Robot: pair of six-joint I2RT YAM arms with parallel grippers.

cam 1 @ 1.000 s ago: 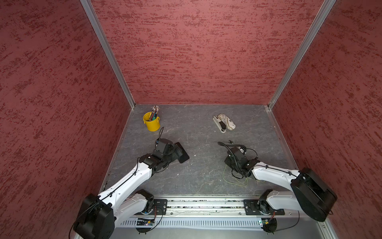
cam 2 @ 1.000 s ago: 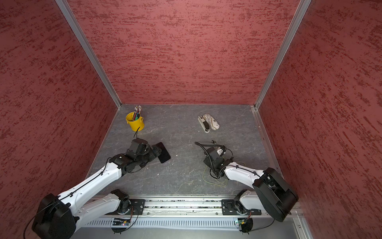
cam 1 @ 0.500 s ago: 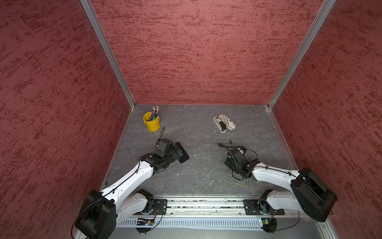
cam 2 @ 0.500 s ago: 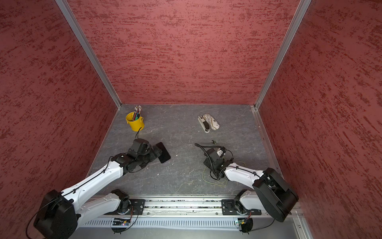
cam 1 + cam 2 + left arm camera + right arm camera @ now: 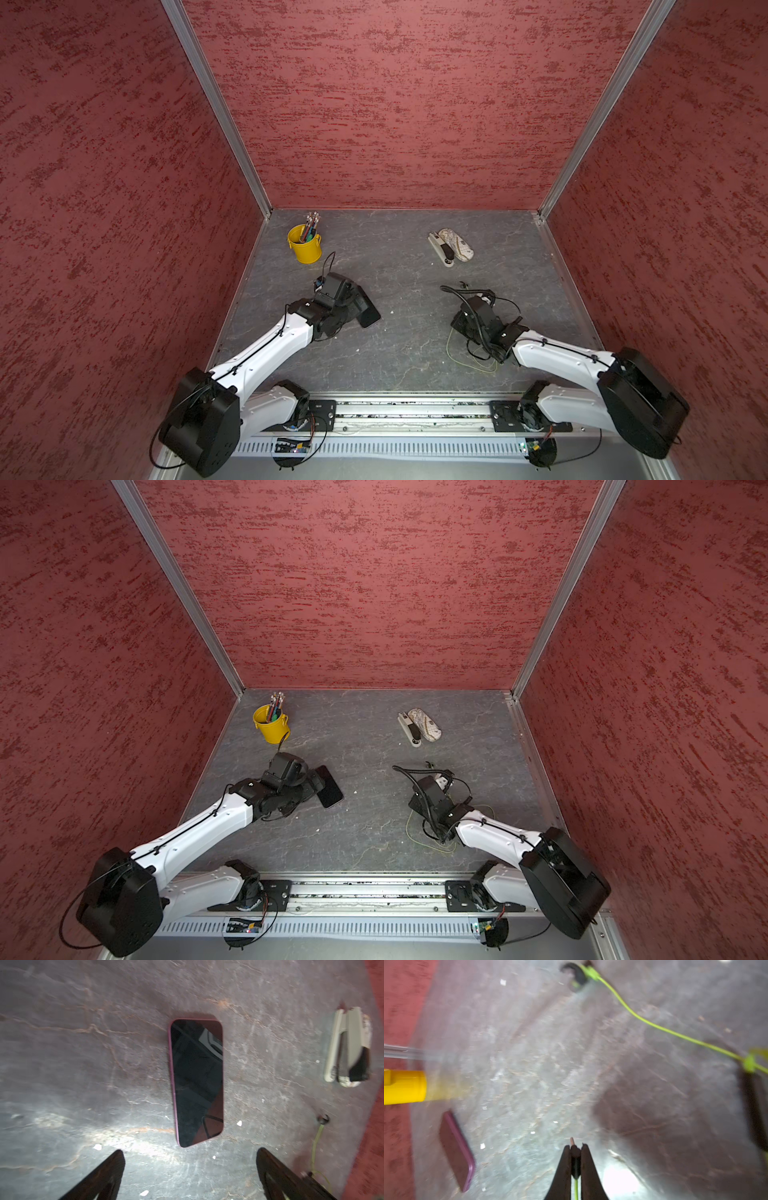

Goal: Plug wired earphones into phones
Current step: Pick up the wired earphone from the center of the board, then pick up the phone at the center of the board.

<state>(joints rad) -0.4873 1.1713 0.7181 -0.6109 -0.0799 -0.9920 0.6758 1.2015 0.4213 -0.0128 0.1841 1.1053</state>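
Tabletop: a grey, vein-marbled table (image 5: pixel 415 340), matte and scuffed, boxed in by rough red textured walls (image 5: pixel 395 104). Far side: a small yellow metal bucket (image 5: pixel 305 249) holding pens, and a white-and-black stapler (image 5: pixel 444 251) touching a pale, patterned oval case (image 5: pixel 459 245). Left half: a flat black rectangular smartphone (image 5: pixel 197 1082) with rounded corners, a glossy dark screen and a pink-purple rim, lying face up on the table. The left gripper (image 5: pixel 190 1152) stood just short of its near end, black tapered fingers spread wide and clear of it. Right half: the wired earphones, a thin yellow-green cable (image 5: pixel 654 1022) running slack across the table. One small black earbud (image 5: pixel 577 976) lay at the cable's far end, and loose loops showed beneath the right arm in both top views. The right gripper (image 5: pixel 575 1148) had its black fingers pressed together on the small black plug (image 5: pixel 575 1153), whose metal tip poked out past the fingertips while the cable trailed back between them. Against a second earlier, the smartphone, bucket and stapler lay unmoved, and the left arm's black elbow housing had shifted slightly.
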